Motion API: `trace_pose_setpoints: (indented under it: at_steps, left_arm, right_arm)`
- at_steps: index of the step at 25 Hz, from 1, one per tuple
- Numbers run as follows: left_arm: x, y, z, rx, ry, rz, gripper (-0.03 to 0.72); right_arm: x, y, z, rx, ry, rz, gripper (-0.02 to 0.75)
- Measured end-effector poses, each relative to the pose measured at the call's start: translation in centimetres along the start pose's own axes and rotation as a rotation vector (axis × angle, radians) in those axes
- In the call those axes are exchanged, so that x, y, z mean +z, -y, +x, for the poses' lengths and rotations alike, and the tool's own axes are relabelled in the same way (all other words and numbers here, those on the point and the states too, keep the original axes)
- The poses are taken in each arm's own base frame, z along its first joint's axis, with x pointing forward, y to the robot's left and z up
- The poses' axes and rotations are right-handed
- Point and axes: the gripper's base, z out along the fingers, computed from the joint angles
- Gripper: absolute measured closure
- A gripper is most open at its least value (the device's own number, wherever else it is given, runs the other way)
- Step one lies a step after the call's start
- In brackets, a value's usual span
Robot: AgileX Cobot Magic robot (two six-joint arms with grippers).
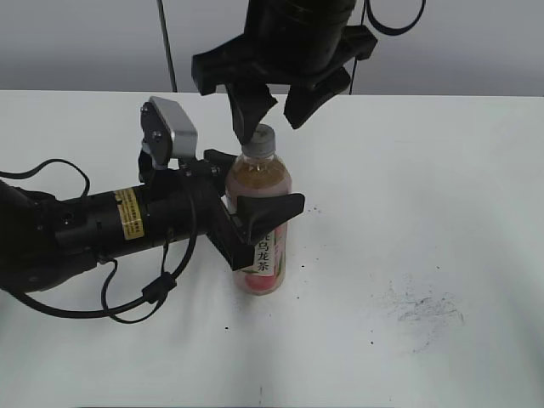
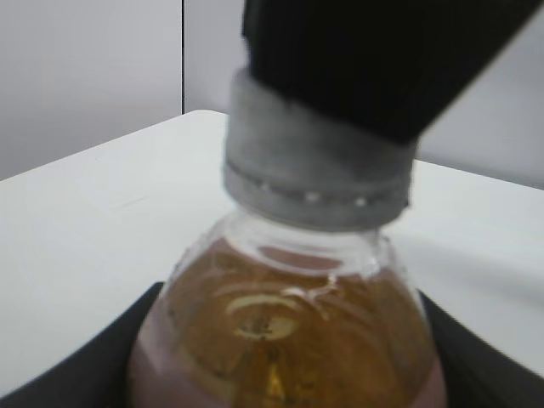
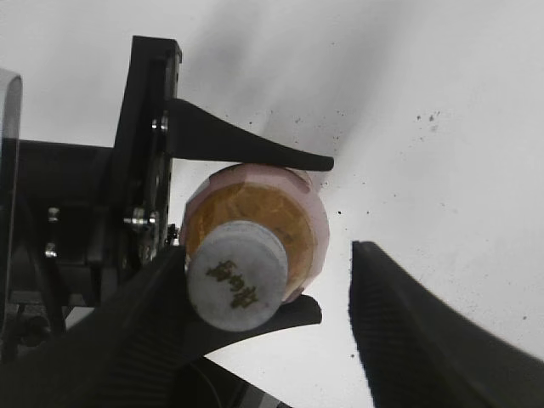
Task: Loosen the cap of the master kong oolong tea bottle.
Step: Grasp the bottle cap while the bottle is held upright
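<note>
Cap [image 3: 236, 276] is on the bottle [image 1: 262, 223], which stands upright mid-table [image 1: 425, 170], clamped at the body by the left hand [image 1: 252, 204]. Right hand [image 1: 274, 115] hangs over the cap, spread wide: one finger touches the cap's side, the other is well clear. Risk: closing off-centre shoves or tilts the bottle, or the pads slip and it spins in the clamp. Label shows "乌龙茶"; cap print unreadable.

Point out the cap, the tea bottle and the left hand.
cap [image 3: 236, 276]: right wrist view, its marked top.
tea bottle [image 1: 270, 257]: exterior view, its label.
left hand [image 1: 255, 189]: exterior view, between its fingertips at the bottle.
</note>
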Motion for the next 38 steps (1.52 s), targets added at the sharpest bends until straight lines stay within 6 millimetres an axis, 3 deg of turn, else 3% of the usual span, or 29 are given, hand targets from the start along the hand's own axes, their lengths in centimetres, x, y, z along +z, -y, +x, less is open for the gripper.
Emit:
trace_pose_setpoints:
  at_steps: [16, 24, 26, 31, 38]
  left_arm:
    - [0.0, 0.1, 0.0, 0.004, -0.003, 0.008, 0.242]
    - [0.0, 0.1, 0.0, 0.009, 0.000, 0.015, 0.242]
    - [0.0, 0.1, 0.0, 0.009, 0.000, 0.015, 0.242]
    - [0.0, 0.1, 0.0, 0.009, 0.000, 0.015, 0.242]
    - [0.0, 0.1, 0.0, 0.011, 0.000, 0.015, 0.242]
  right_arm:
    - [0.0, -0.4, 0.1, -0.004, -0.006, -0.045, 0.290]
    - [1.8, -0.2, -0.1, -0.015, -0.044, -0.020, 0.290]
    - [2.0, -0.2, -0.1, -0.015, -0.046, -0.020, 0.305]
    - [1.9, -0.2, -0.1, -0.014, -0.047, -0.025, 0.425]
    - [2.0, -0.2, -0.1, -0.017, -0.045, -0.022, 0.435]
